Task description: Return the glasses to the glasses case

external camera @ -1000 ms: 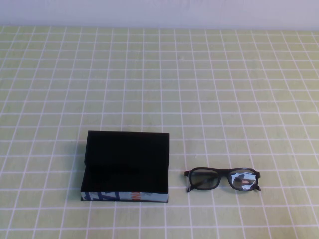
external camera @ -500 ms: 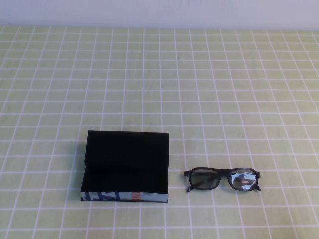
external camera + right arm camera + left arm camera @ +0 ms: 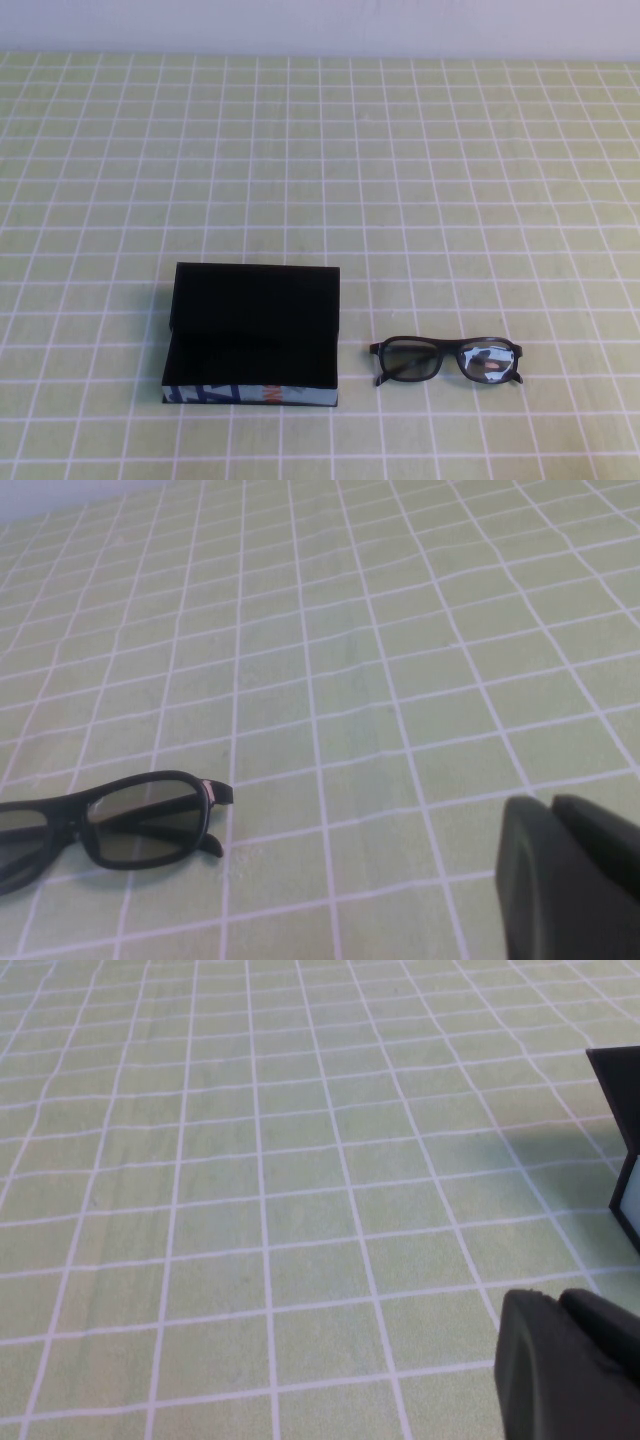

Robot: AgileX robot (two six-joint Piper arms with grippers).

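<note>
The black glasses (image 3: 447, 361) lie lenses upright on the green checked cloth, just right of the glasses case (image 3: 255, 335). The case is open, its lid raised at the back, with black lining and a blue, white and orange front side. Neither gripper shows in the high view. My left gripper (image 3: 560, 1305) is shut and empty, low over the cloth, with the corner of the case (image 3: 618, 1090) ahead of it. My right gripper (image 3: 552, 805) is shut and empty, off to the side of the glasses (image 3: 110, 820).
The green cloth with a white grid (image 3: 400, 180) covers the whole table. A pale wall (image 3: 320, 25) runs along the far edge.
</note>
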